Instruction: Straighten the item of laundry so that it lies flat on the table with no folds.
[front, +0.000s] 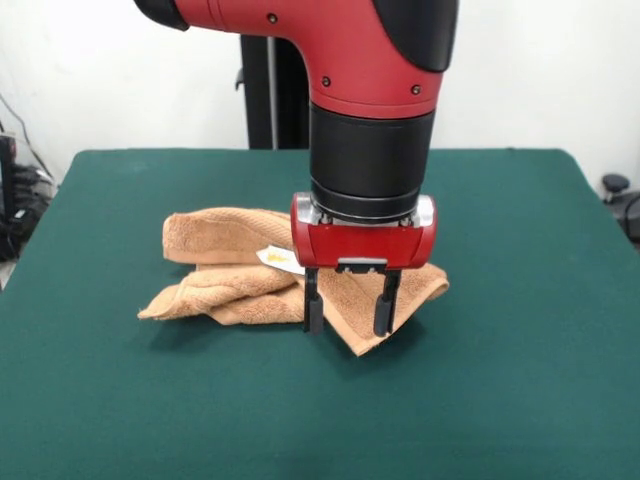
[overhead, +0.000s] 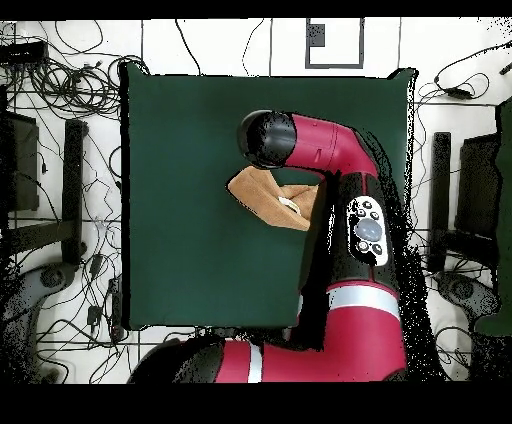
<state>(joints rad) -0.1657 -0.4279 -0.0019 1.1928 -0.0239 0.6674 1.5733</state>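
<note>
Towel lies crumpled near the middle of the green table, folded over itself in several layers, one corner pointing toward the camera; white tag shows on top; gripper hangs low over the towel's right part, jaws parted, the two black fingers in the air above the cloth, nothing clearly pinched; overhead view, the arm covers part of the towel.
</note>
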